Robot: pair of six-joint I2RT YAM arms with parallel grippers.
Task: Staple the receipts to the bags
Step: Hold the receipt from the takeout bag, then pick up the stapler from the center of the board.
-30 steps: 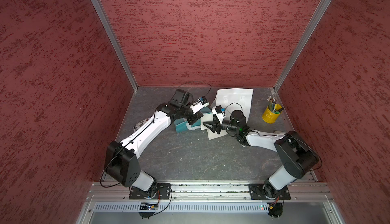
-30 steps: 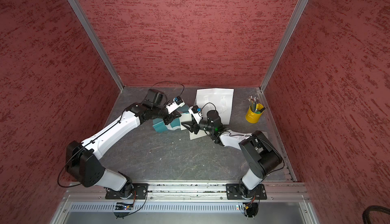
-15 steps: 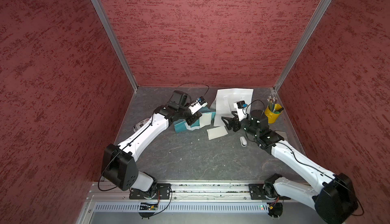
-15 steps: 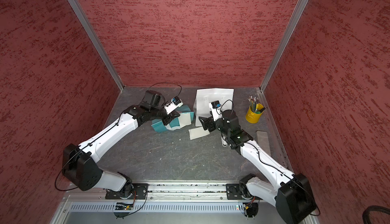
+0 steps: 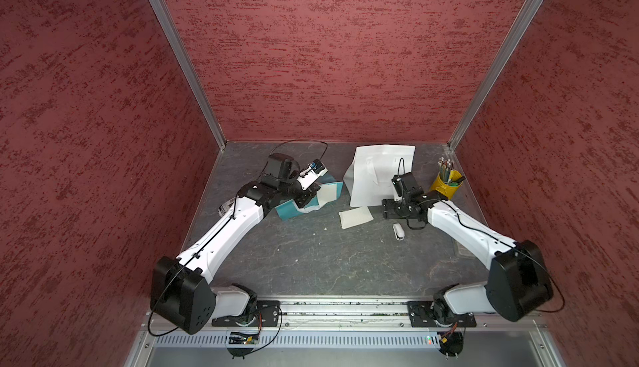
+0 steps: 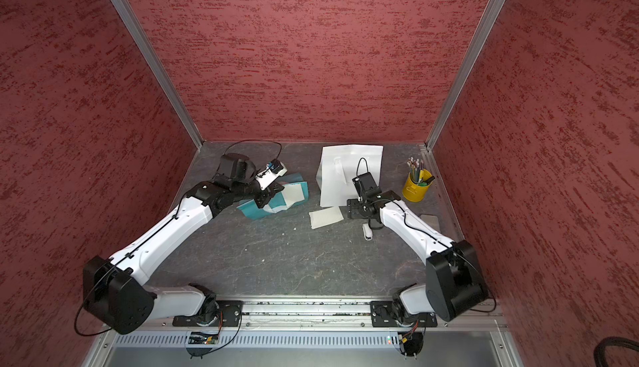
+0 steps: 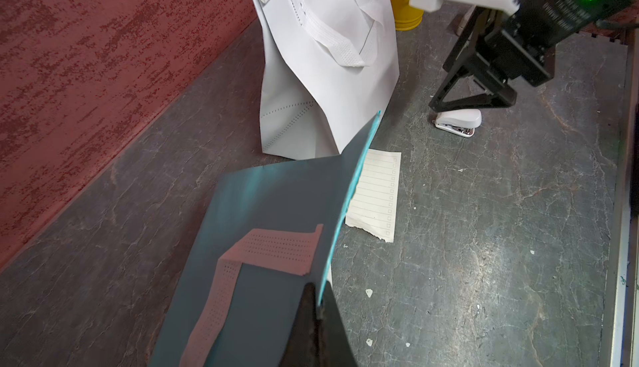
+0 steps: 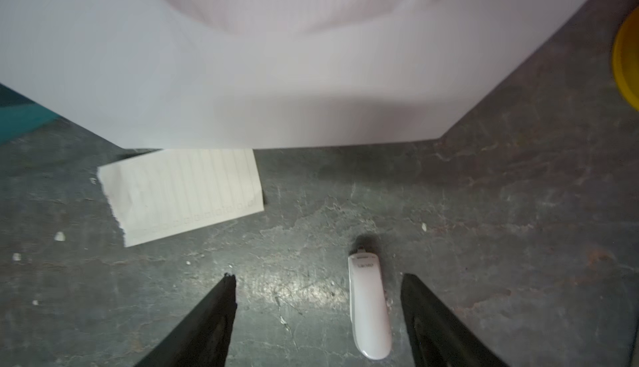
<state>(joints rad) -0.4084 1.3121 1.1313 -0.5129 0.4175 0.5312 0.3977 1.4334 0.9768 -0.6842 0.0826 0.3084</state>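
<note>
Top views both show me the left gripper [image 5: 306, 198] clamped on the teal bag [image 5: 288, 210], a receipt [image 5: 326, 194] lying on it just beside the jaws.

Left wrist: my closed tips pinch the bag's raised edge.

Right wrist: the right gripper [image 8: 318, 289] stands wide and empty over the table [image 8: 518, 209]. The stapler [image 8: 368, 306] lies between its fingers, and the loose receipt [image 8: 183, 196] lies beyond them, touching the white bag [image 8: 276, 71].

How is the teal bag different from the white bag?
The teal bag is blue-green, while the white bag is white all over. The white bag looks bigger than the teal bag. The teal bag is rumpled and pinched at its edge by the left gripper, while the white bag stands upright with nothing holding it. Both are soft tote bags.
</note>
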